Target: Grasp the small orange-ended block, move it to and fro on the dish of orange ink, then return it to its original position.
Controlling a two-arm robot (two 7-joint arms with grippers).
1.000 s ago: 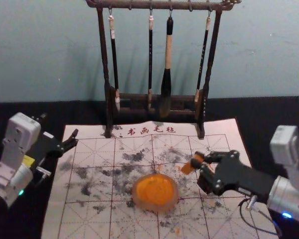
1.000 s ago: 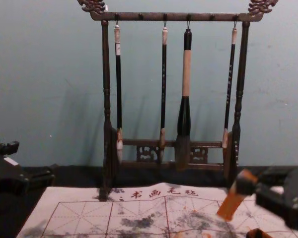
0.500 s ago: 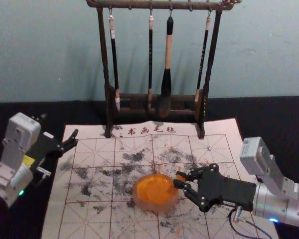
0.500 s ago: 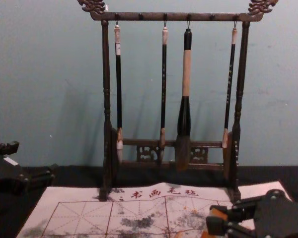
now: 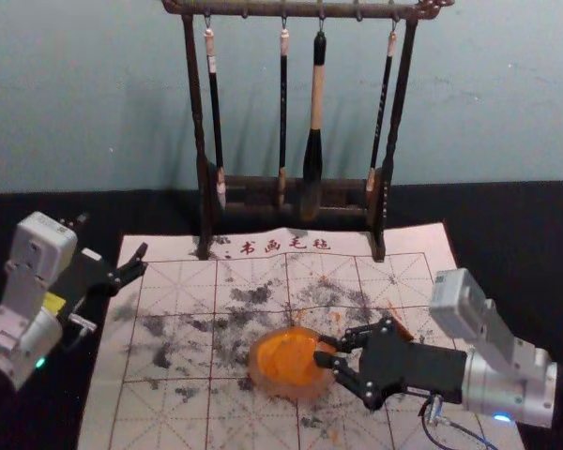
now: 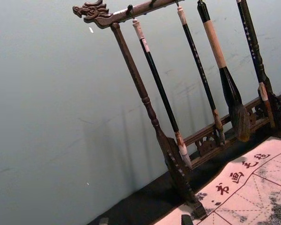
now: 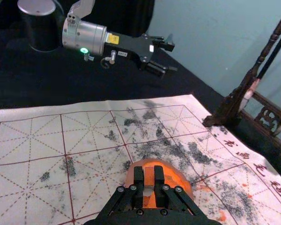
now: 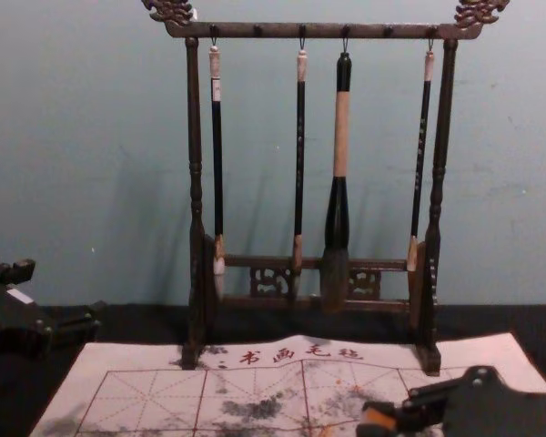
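Well, nearest on the mat's right side the right hand [image 5: 327, 352] reaches in low, closed on the block [image 7: 149, 176], with its tips over the right-hand rim of the dish [image 5: 293, 389]. The block's orange part sits between the fingertips, a whitish part just below (whether it touches the orange ink [image 5: 283, 358], I can't tell). The dish is round, with a pale, cloudy rim. Just beyond the right hand pokes an orange-brown edge [image 5: 402, 325] of something mostly hidden.

Over at the left, the left hand [image 5: 113, 238] is parked above the mat's left edge, its fingers spread with nothing between them.

Under the dish lies the mat [image 5: 174, 422], pale with a red grid, blotched grey and black and flecked with orange, and four red characters near its far edge. The tabletop [image 5: 530, 225] is covered in black.

Farther back, the dark wooden stand [image 5: 199, 103] has its feet at the mat's far edge. Four brushes [image 5: 317, 98] hang from it in a row, three slim and one thick with a light wooden band; the thick one is third from the left. Behind it all runs a plain blue-green wall [image 5: 507, 84].
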